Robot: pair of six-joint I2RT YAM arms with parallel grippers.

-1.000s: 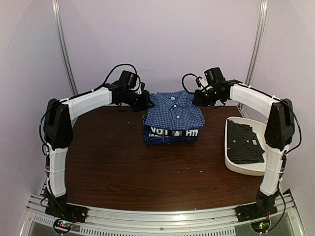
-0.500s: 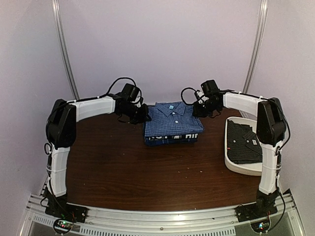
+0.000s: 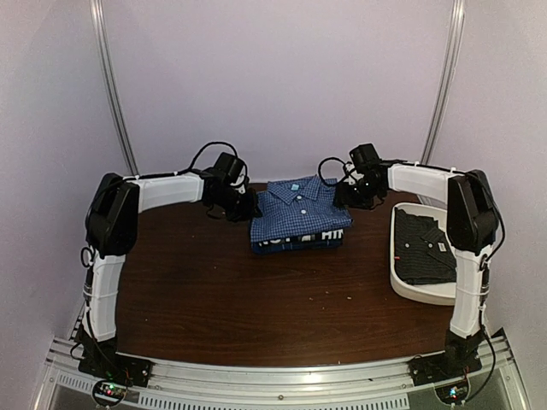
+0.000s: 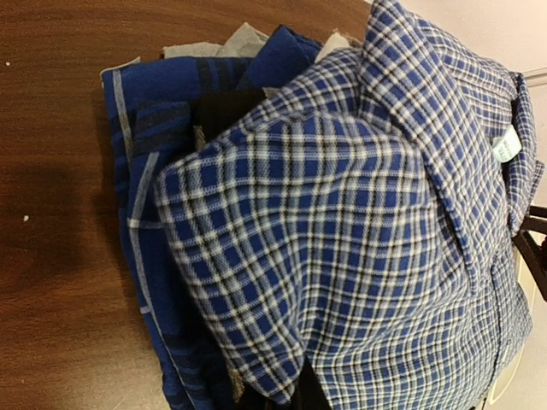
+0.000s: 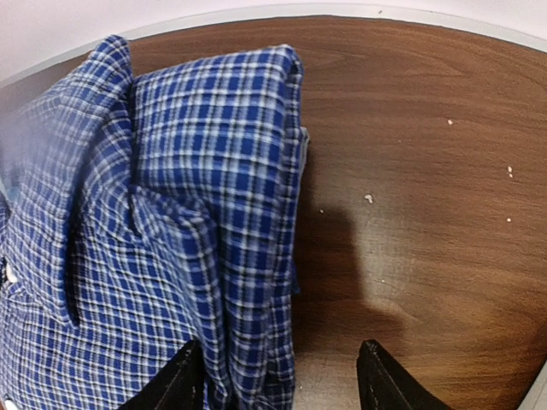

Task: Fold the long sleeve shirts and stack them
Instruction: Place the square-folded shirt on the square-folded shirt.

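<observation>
- Right gripper (image 5: 282,346): fingers (image 5: 382,383) spread wide, gripping nothing, one against the blue-and-white check shirt (image 5: 171,213).
- Left gripper (image 3: 246,207): closed at the shirt's opposite edge; whether it pinches cloth is unclear.
- Between the grippers: one stack (image 3: 297,231), with the check shirt on top of the lettered dark blue shirt (image 3: 295,240).
- Beyond the right fingers: one dark shirt (image 3: 423,252) in one white tub (image 3: 402,289).

Collared shirt (image 3: 301,207) atop stack (image 3: 295,241); tub (image 3: 425,295) at right holds 1 garment (image 3: 423,252).

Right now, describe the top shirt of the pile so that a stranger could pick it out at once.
On the brown table, a folded pile sits at the far edge, in the middle. The top shirt is the blue-and-white checked one with a collar; the layer under it is dark with white lettering.
</observation>
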